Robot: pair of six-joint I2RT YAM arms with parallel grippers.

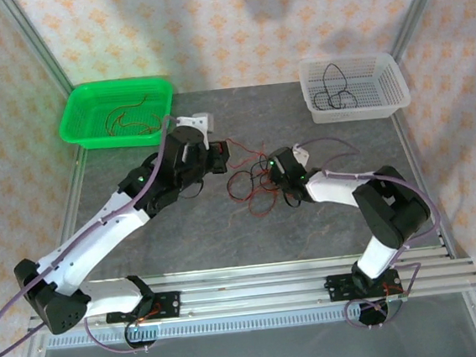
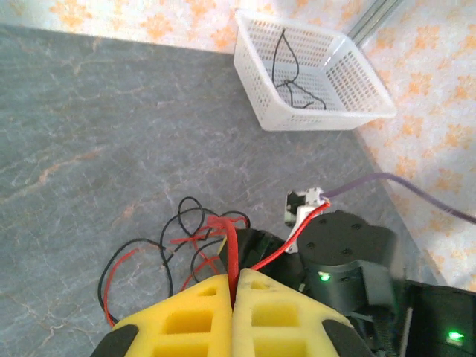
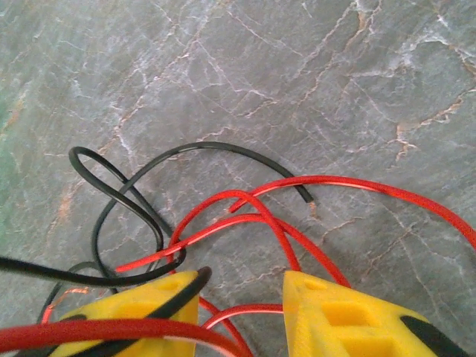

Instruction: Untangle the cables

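The cables (image 1: 251,181), thin red and black wires, lie in a loose tangle on the grey table between my two grippers. My left gripper (image 1: 223,156) is high over the tangle's left edge. In the left wrist view its yellow fingers (image 2: 201,312) are shut on a red cable (image 2: 232,249) that runs up from the tangle (image 2: 178,245). My right gripper (image 1: 276,175) hangs over the tangle's right side. Its jaws (image 3: 242,286) stand apart with red cables (image 3: 260,216) lying between them. A black cable (image 3: 126,193) loops to the left and drapes over the left fingertip (image 3: 175,294).
A green basket (image 1: 80,118) at the back left holds red cables. A white basket (image 1: 389,88) at the back right holds black cables; it also appears in the left wrist view (image 2: 349,82). The right arm's wrist (image 2: 349,253) sits well below my left fingers.
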